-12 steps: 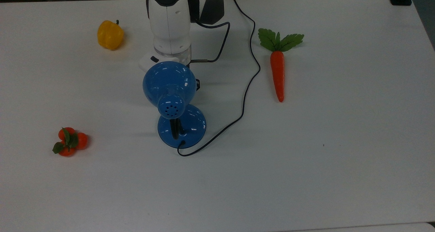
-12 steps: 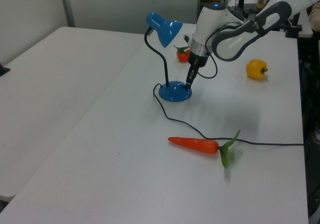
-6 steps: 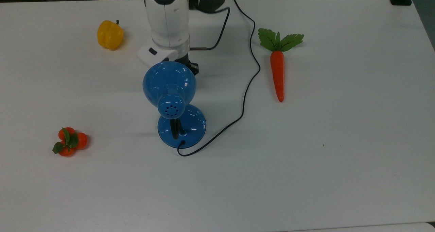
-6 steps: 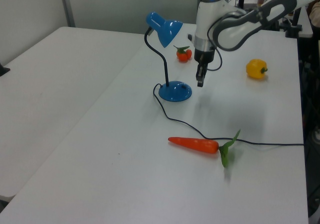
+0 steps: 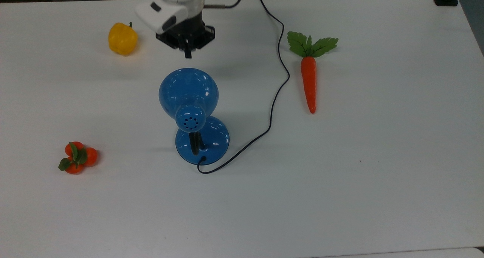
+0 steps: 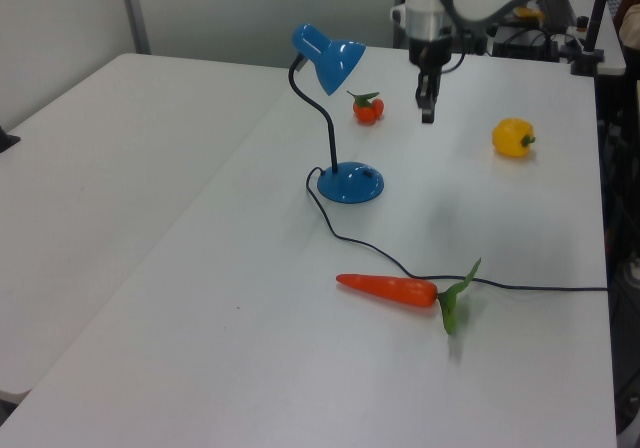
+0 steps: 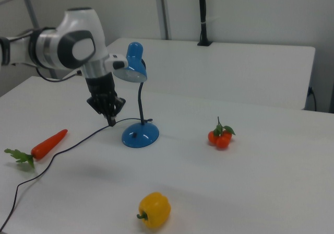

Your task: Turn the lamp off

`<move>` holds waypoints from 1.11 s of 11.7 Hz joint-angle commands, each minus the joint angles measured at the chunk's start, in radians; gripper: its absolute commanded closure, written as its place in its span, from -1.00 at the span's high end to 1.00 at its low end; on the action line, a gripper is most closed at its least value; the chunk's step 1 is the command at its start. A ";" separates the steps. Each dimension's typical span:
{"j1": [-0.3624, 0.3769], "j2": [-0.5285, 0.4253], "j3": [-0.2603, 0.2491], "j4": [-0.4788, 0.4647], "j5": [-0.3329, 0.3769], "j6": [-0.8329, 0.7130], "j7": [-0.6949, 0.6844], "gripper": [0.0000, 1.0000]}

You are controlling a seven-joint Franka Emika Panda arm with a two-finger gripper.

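Lamp (image 5: pixel 188 95) stands near the middle of the white counter (image 5: pixel 378 174), its blue dome shade sitting over the round blue base in the top view, the black neck curving up between them in the left view. Its thin black cord (image 5: pixel 278 87) leaves the base at 6 o'clock in the top view, loops round and runs up toward 12 o'clock. The pincer (image 5: pixel 187 53) hangs in the air at 12 o'clock from the shade in the top view, clear of the lamp, pointing down; its fingers look pressed together with nothing between them. A carrot (image 5: pixel 309 80) lies at 3 o'clock of the lamp, a yellow pepper (image 5: pixel 122 38) at 10 o'clock, a cluster of small tomatoes (image 5: pixel 76 157) at 8 o'clock.
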 commanded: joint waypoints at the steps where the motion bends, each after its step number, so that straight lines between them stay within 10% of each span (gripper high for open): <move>1: 0.004 -0.054 -0.004 0.072 -0.024 -0.154 0.004 -1.00; 9: 0.044 -0.178 -0.013 0.103 -0.024 -0.251 0.000 -1.00; 13: 0.027 -0.183 -0.013 0.117 -0.019 -0.306 0.000 0.24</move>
